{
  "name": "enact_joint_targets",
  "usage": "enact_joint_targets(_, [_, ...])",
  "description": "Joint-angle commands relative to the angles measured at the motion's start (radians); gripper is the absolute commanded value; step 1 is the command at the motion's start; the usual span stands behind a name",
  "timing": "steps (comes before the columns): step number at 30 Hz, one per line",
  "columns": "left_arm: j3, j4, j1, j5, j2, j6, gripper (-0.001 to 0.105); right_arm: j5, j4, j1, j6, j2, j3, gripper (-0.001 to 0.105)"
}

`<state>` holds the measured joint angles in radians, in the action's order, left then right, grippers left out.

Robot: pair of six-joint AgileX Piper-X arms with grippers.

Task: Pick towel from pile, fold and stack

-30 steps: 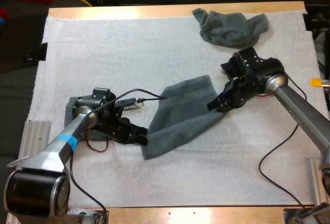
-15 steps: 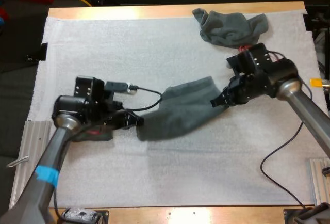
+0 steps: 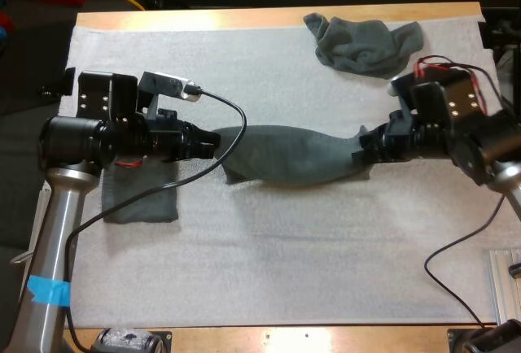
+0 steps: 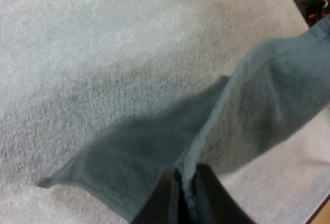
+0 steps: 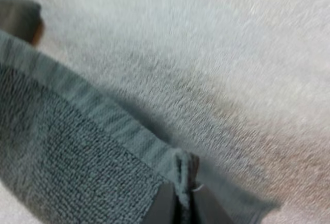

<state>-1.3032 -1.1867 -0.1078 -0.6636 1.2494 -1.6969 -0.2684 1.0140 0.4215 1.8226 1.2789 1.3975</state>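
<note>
Our left hand and right hand each pinch an end of the towel, slung between them over the middle of the mat. We should draw it evenly taut and level before laying it flat to fold.

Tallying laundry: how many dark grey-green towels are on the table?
3: a crumpled dark grey-green towel at the mat's far side, a stretched towel between left gripper and right gripper, a folded towel beside the left gripper.

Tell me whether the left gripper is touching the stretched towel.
Touching. In the left wrist view the left gripper pinches the stretched towel at its hem, its fingers pressing from both sides.
</note>
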Motion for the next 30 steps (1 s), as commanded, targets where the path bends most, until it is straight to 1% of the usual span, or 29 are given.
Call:
enact_joint_targets(1, [-0.013, -0.020, -0.008, 0.011, -0.023, 0.004, 0.000, 0.003, 0.007, 0.002, 0.000, -0.025, -0.001, 0.001])
enact_joint_targets(3, [-0.015, -0.029, -0.019, 0.045, -0.054, 0.004, 0.000, 0.003, 0.007, 0.002, -0.009, -0.058, -0.001, 0.001])
enact_joint_targets(6, [-0.015, -0.039, -0.052, 0.133, -0.111, 0.009, 0.000, 0.003, 0.007, 0.002, -0.012, -0.104, -0.001, 0.001])
enact_joint_targets(10, [-0.015, -0.068, -0.108, 0.190, -0.181, 0.009, 0.000, -0.004, 0.028, 0.004, -0.030, -0.159, -0.001, 0.001])
enact_joint_targets(14, [-0.015, -0.119, -0.164, 0.260, -0.241, 0.001, 0.000, -0.005, 0.087, 0.004, -0.031, -0.216, -0.001, 0.001])
enact_joint_targets(17, [-0.015, -0.147, -0.204, 0.295, -0.278, -0.008, 0.000, -0.005, 0.136, 0.004, -0.031, -0.259, -0.001, 0.001])
enact_joint_targets(19, [-0.015, -0.148, -0.230, 0.297, -0.299, -0.023, 0.000, -0.019, 0.159, 0.004, -0.031, -0.282, -0.001, 0.001])
enact_joint_targets(22, [-0.015, -0.155, -0.279, 0.297, -0.330, -0.060, 0.000, -0.068, 0.201, 0.013, -0.029, -0.319, -0.001, 0.001])
enact_joint_targets(24, [-0.015, -0.159, -0.318, 0.308, -0.346, -0.085, 0.000, -0.058, 0.235, 0.042, -0.029, -0.338, -0.001, 0.001])
enact_joint_targets(25, [-0.015, -0.163, -0.341, 0.327, -0.355, -0.098, 0.000, -0.047, 0.249, 0.061, -0.029, -0.346, -0.001, 0.001])
enact_joint_targets(26, [-0.015, -0.170, -0.371, 0.354, -0.364, -0.113, 0.000, -0.026, 0.264, 0.088, -0.031, -0.355, -0.001, 0.001])
enact_joint_targets(30, [-0.015, -0.208, -0.463, 0.408, -0.384, -0.155, 0.000, 0.059, 0.299, 0.182, -0.058, -0.378, -0.001, 0.001])
